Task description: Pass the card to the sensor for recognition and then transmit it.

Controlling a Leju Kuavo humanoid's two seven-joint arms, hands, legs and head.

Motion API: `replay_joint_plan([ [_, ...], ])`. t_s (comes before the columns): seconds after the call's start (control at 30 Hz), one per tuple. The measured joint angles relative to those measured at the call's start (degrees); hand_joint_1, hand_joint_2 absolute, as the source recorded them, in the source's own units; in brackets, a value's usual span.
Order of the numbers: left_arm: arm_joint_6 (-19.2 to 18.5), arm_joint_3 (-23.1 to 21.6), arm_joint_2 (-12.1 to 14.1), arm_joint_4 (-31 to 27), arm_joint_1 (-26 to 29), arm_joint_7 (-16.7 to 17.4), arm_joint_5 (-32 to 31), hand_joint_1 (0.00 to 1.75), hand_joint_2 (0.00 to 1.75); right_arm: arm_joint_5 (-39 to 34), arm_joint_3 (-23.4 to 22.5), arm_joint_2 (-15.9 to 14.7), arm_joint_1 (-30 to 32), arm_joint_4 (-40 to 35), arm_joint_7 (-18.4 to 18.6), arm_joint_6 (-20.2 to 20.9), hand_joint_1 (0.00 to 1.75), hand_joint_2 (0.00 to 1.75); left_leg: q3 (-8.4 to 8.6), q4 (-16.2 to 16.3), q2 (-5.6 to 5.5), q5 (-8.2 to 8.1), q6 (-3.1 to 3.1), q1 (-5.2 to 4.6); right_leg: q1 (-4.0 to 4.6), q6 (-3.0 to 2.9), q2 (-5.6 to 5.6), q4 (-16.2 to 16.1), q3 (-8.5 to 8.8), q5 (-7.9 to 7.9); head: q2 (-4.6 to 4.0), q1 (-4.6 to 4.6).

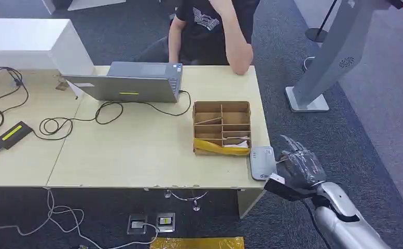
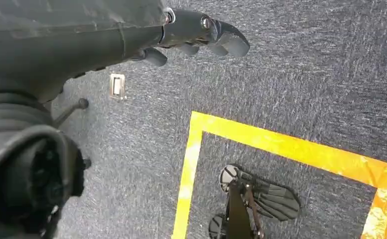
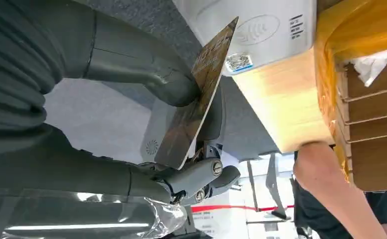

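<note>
My right hand (image 1: 297, 168) hovers just off the table's right front corner, beside the grey-white card sensor (image 1: 262, 162) lying at the table edge. In the right wrist view the hand (image 3: 131, 124) pinches a brown card (image 3: 201, 94) between thumb and fingers, the card's edge tilted toward the sensor (image 3: 261, 30) and close to its face. Whether card and sensor touch I cannot tell. My left hand (image 2: 196, 35) hangs over the carpet, its fingers curled in around nothing.
A cardboard divider box (image 1: 221, 126) with yellow tape stands just left of the sensor. A laptop (image 1: 126, 83), cables and a black device (image 1: 13, 134) lie on the table (image 1: 137, 155). A person (image 1: 214, 31) sits behind it, arm on the far edge. A grey stand (image 1: 323, 67) rises at right.
</note>
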Motion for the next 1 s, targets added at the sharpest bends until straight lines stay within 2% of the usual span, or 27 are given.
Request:
replay_joint_plan([
  [0.43,0.07,-0.02,0.02,0.0,-0.01,0.04,0.07,0.0,0.0,-2.21,1.25,1.16,-0.02,3.85,-1.92,-0.92,1.75,1.75,0.0,0.0,0.01,0.0,0.0,0.0,0.0,0.0,0.0,0.0,0.01,0.0,0.0,-0.02],
  [0.87,0.13,-0.02,0.0,0.0,-0.01,0.59,0.07,0.0,0.0,-2.23,2.14,1.99,-1.28,5.42,-2.08,-1.16,1.75,1.75,0.01,0.0,0.02,0.0,0.0,0.0,-0.01,0.0,0.0,0.0,0.02,0.0,0.0,0.0],
  [1.0,0.13,-0.02,0.02,0.0,-0.01,0.98,0.28,0.0,0.0,-2.36,2.14,1.81,-2.51,5.38,-1.05,-0.65,1.75,1.75,0.01,0.01,0.01,0.0,0.0,0.0,0.0,0.0,0.0,0.01,0.04,0.01,0.0,-0.02],
])
